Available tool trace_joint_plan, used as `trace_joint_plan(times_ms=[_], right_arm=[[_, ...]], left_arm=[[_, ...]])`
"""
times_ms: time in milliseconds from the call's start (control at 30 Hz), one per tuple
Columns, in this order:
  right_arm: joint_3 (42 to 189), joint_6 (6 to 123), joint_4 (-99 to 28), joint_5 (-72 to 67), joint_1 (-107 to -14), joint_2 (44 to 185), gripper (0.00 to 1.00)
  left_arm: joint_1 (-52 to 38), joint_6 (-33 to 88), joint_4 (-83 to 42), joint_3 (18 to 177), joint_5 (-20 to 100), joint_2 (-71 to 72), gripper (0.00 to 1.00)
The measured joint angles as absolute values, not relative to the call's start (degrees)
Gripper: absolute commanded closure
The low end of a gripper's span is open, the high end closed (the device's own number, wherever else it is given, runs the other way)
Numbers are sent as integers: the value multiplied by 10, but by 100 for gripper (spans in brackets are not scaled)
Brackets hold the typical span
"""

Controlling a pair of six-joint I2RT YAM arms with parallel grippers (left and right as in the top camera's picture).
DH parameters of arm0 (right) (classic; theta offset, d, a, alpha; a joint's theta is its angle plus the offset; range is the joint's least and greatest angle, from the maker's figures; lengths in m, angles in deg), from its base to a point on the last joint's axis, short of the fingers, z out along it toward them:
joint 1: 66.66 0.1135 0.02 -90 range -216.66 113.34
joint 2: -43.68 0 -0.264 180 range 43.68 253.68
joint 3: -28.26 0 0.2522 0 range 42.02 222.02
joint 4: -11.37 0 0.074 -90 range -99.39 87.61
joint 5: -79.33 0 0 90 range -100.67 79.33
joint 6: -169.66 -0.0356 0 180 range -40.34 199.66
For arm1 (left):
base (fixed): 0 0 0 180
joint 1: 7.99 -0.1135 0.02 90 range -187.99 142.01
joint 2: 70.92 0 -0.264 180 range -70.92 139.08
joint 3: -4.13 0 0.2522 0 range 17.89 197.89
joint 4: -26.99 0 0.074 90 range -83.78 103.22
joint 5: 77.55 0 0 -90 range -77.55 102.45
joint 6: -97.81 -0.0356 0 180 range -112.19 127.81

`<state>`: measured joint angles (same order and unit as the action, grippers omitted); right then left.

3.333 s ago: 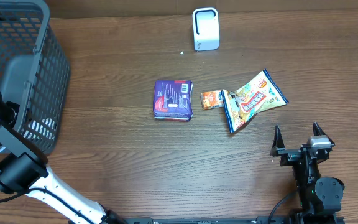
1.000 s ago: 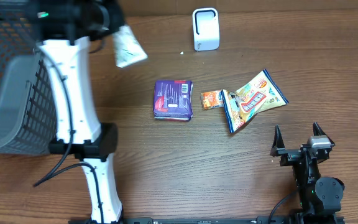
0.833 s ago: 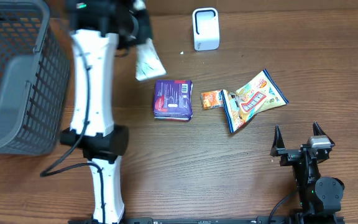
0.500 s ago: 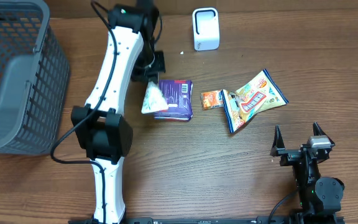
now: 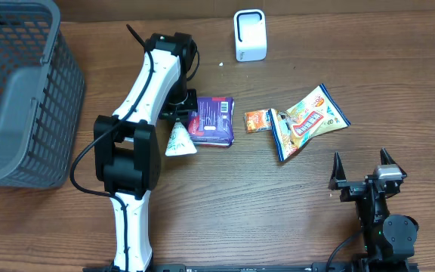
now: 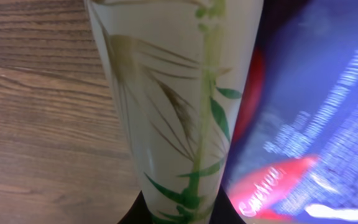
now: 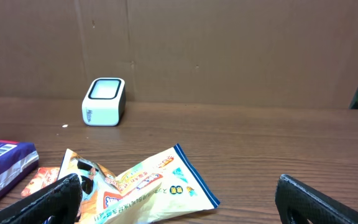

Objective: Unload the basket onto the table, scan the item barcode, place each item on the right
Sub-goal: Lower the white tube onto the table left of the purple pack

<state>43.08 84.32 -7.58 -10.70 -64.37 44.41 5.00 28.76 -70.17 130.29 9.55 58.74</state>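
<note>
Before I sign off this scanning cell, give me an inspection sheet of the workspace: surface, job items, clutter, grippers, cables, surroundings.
Surface: wooden table, no spills seen.
Job's things: white scanner upright at the far side; leaf-print packet beside the purple packet; orange sachet against the yellow snack bag.
Clutter: grey basket at the left; white speck near the scanner.
Grippers: left gripper shut on the leaf-print packet; right gripper open, empty, at the near edge.
Cables: black cable looping beside the left arm.
Surroundings: cardboard wall behind the table.
</note>
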Motion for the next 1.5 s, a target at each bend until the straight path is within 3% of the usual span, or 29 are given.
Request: trace_joint_plan(times_ms=[100, 233, 533, 733, 833, 900, 1000, 1067, 1133, 1167, 1233, 1500], right_arm=[[431, 843, -75, -107, -644, 444, 0], [431, 843, -75, -107, -644, 444, 0], [431, 844, -76, -107, -644, 444, 0], [431, 843, -76, -107, -644, 444, 0], [431, 843, -75, -107, -644, 444, 0], [431, 843, -75, -107, -644, 444, 0], [431, 843, -75, -107, -644, 444, 0], [431, 843, -76, -107, -644, 444, 0], [431, 843, -76, -107, -644, 444, 0], [431, 843, -76, -107, -644, 444, 0], [431, 843, -75, -107, -644, 444, 0], [431, 843, -76, -107, -644, 444, 0]], left_arm=[[50, 287, -681, 1278, 88, 587, 82], [50, 288, -677, 1266, 87, 587, 78], [50, 253, -663, 1263, 127, 587, 80], [50, 243, -691, 1270, 138, 587, 87], [50, 241, -728, 1309, 139, 587, 82], [50, 241, -751, 1353, 140, 587, 77], [50, 241, -792, 1434, 139, 585, 60], [50, 246, -825, 1481, 135, 585, 43], [50, 247, -833, 1518, 131, 582, 37], [50, 251, -832, 1535, 130, 578, 29], [50, 257, -833, 1550, 130, 570, 0], [50, 258, -834, 1555, 129, 490, 0]])
